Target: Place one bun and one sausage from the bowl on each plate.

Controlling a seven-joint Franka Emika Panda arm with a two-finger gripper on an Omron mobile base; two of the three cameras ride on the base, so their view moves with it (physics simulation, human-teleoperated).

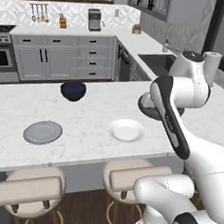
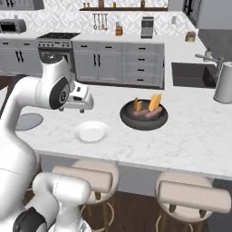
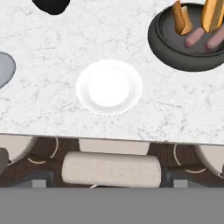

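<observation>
Closest to me are the padded stools (image 2: 84,177) tucked under the near edge of the marble counter (image 2: 190,136). Above that edge the robot's hand hangs with its gripper (image 2: 81,110) pointing down at the stone; the fingertips are hidden from where I stand, so I cannot tell whether they are apart or together. Just past the edge sits the white plate (image 3: 109,86), bare, in the middle of the hand view. The grey plate (image 1: 43,132) lies well apart from it, at about nine o'clock from the white one in the left base view, also bare. At roughly two o'clock from the white plate in the hand view is the wide dark bowl (image 3: 164,48), still holding everything: two buns (image 2: 155,102) propped up on end against its far side, and two sausages (image 2: 151,114) lying side by side in front of them, with a gap between them. Farther back, at about eleven o'clock from the white plate, stands a small glossy black bowl (image 1: 73,90). Beyond the counter there is the sink (image 2: 192,74) set into the far worktop, then grey cabinets (image 1: 63,55) along the back wall.
</observation>
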